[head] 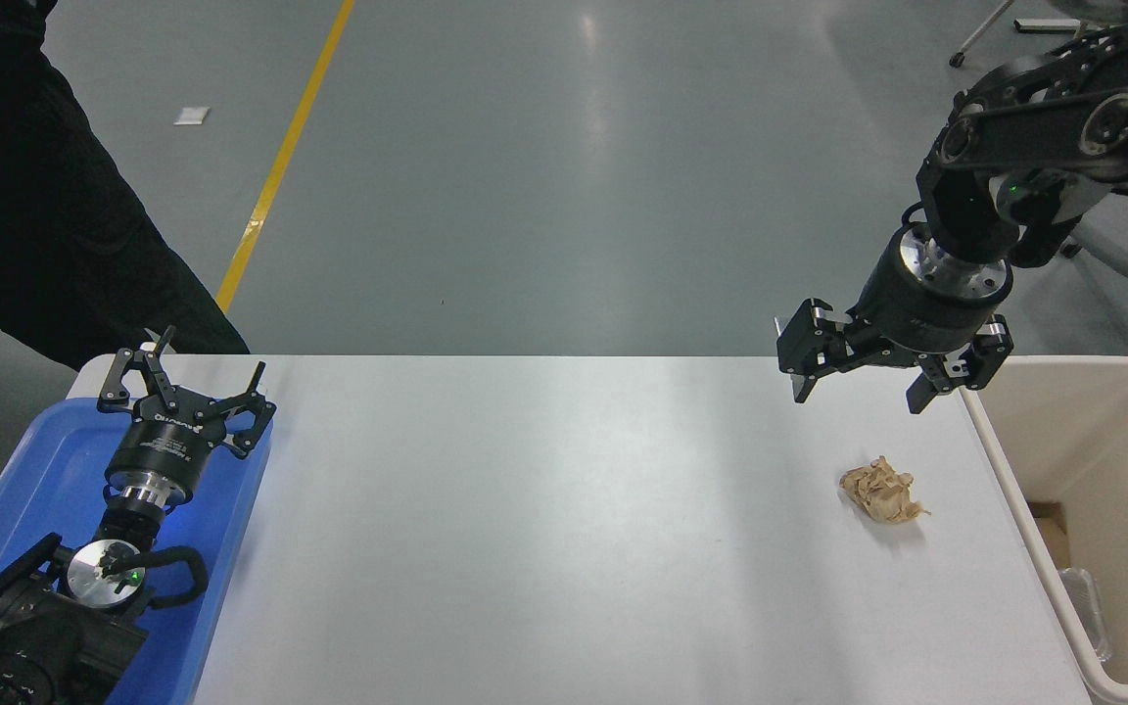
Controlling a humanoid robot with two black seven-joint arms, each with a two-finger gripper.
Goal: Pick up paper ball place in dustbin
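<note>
The paper ball (880, 491), a small tan-brown crumpled wad, lies on the white table (544, 529) near its right edge. My right gripper (863, 394) hangs open in the air above and just behind the ball, with nothing between its fingers. The dustbin (1000, 460), cream-white with a thick rim, stands right of the table, close to the ball. My left gripper (187, 377) is parked open over the blue tray at the lower left.
A blue plastic tray (25, 490) sits at the table's left end under the left arm. A person in dark clothing (45, 196) stands at the far left. Some scraps lie in the dustbin's bottom.
</note>
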